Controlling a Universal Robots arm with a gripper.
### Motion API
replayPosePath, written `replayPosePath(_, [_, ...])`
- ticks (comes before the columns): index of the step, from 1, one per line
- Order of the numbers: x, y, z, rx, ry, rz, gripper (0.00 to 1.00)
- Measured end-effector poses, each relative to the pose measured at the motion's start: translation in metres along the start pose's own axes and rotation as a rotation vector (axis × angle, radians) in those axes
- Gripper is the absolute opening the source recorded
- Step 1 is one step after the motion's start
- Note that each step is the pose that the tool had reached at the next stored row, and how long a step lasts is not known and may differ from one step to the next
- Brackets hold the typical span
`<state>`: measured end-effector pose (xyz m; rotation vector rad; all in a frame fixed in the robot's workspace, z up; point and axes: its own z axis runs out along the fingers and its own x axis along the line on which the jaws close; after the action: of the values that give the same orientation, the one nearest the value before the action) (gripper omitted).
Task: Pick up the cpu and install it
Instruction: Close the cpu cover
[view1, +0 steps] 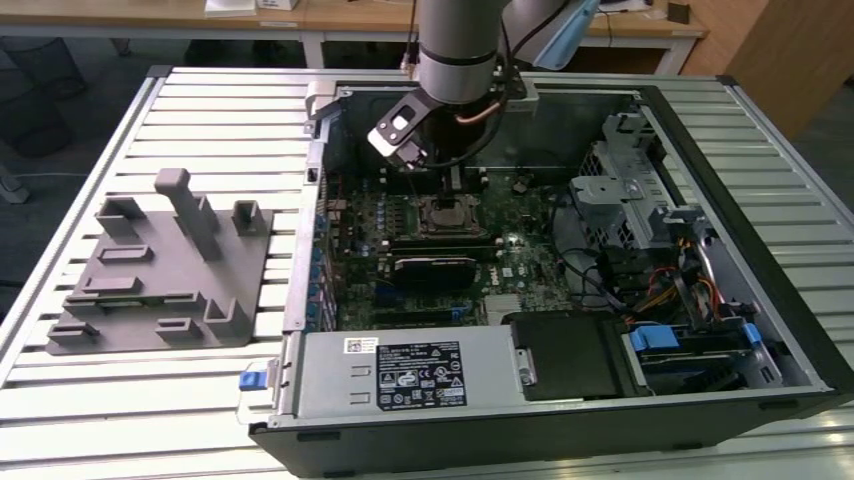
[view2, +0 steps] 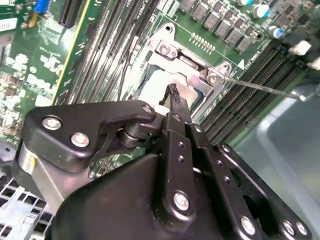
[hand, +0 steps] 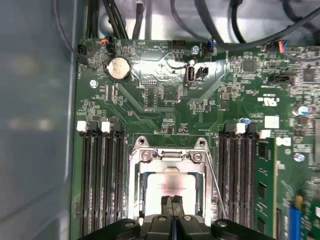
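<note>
The cpu (hand: 170, 184), a flat square chip with a shiny silver top, lies flat inside the metal-framed socket (hand: 136, 172) on the green motherboard. In both wrist views my gripper (hand: 172, 202) hangs right over the chip's middle, its two black fingertips pressed together with nothing between them. In the second wrist view the gripper (view2: 174, 94) stands at the cpu (view2: 149, 89); I cannot tell whether the tips touch it. In the exterior view the gripper (view1: 450, 178) reaches down into the open computer case, just above the socket (view1: 449, 215).
A thin metal lever (view2: 260, 87) sticks out beside the socket. Black memory slots (hand: 100, 180) flank it on both sides. The case wall (view1: 310, 200), power supply (view1: 400, 375) and drive cage (view1: 627, 190) ring the board. A grey fixture (view1: 160, 270) sits on the exterior view's left.
</note>
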<state>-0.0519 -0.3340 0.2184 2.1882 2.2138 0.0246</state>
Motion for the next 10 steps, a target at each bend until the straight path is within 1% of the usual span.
replayPosePath(4, [0.0,0.0004,-0.0004,-0.0001,0.0002,0.0,0.11])
replayPosePath(10, [-0.0001,0.0094,0.0,0.0,0.0,0.0,0.11])
